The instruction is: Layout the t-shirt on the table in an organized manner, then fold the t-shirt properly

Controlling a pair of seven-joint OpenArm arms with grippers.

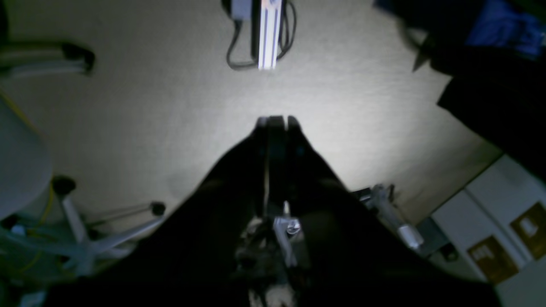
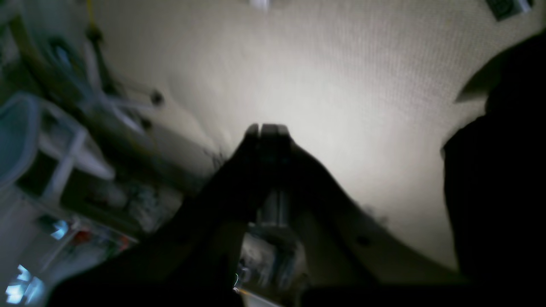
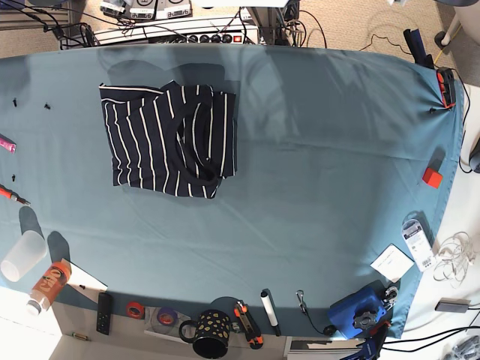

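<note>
The t-shirt, dark navy with thin white stripes, lies in a loosely folded, bunched rectangle on the far left part of the table, which is covered in teal cloth. Neither arm shows in the base view. In the left wrist view, my left gripper is a dark silhouette with fingers pressed together, nothing between them, over beige carpet. In the right wrist view, my right gripper looks the same, fingers together over beige carpet. The shirt is in neither wrist view.
Along the table's front edge stand a clear cup, an orange bottle, a black spotted mug and a blue device. A red block sits at the right edge. A chair base and a metal rail are on the floor.
</note>
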